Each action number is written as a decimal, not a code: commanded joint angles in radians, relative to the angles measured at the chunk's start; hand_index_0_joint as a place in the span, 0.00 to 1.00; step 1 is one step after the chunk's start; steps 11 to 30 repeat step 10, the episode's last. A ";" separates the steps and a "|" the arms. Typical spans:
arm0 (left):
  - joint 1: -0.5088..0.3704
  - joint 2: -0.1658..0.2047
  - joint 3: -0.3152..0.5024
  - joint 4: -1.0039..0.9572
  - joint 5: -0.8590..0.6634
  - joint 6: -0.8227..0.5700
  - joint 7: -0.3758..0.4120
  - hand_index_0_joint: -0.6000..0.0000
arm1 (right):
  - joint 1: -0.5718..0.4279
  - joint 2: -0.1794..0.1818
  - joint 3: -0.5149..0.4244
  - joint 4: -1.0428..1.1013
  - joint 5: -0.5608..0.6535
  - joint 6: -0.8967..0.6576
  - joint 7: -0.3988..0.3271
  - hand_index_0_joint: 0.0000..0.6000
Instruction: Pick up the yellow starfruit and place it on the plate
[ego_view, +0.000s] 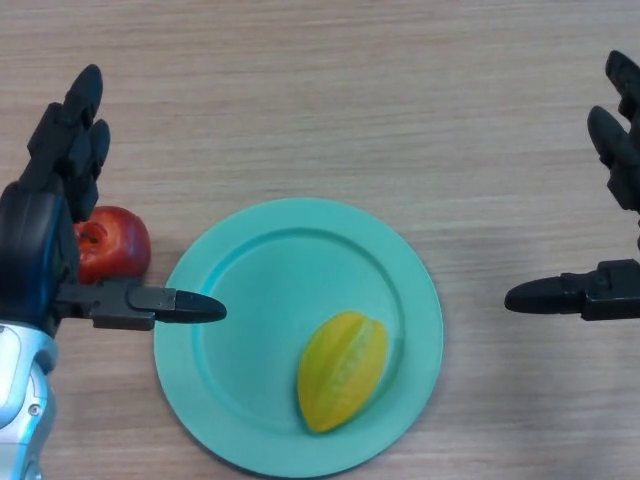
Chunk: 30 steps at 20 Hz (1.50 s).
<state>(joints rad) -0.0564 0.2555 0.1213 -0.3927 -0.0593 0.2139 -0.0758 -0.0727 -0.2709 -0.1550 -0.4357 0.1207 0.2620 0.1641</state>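
The starfruit (342, 370) lies on the plate (250, 280), in the part of the dish nearest the surface's (320, 100) near edge, so the task looks finished. That would explain why neither hand holds anything. The left hand (50, 220) hangs at the left edge with fingers straight and thumb reaching over the plate's rim. A red apple (112, 243) sits just beside it, off the plate. The right hand (615, 210) is spread wide at the right edge, well apart from the plate.

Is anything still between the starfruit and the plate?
No. The starfruit already lies on the plate, in its lower right part. Both hands are open and clear of it; an apple sits off the plate's left rim.
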 joint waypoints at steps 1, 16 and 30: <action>-0.029 0.022 0.036 -0.046 0.000 -0.094 0.008 1.00 | -0.018 -0.026 -0.029 -0.038 -0.040 -0.169 -0.026 0.00; -0.033 0.028 0.046 -0.043 0.011 -0.088 0.012 1.00 | -0.024 -0.016 -0.007 -0.053 0.018 -0.088 -0.029 0.00; -0.033 0.028 0.046 -0.043 0.011 -0.088 0.012 1.00 | -0.024 -0.016 -0.007 -0.053 0.018 -0.088 -0.029 0.00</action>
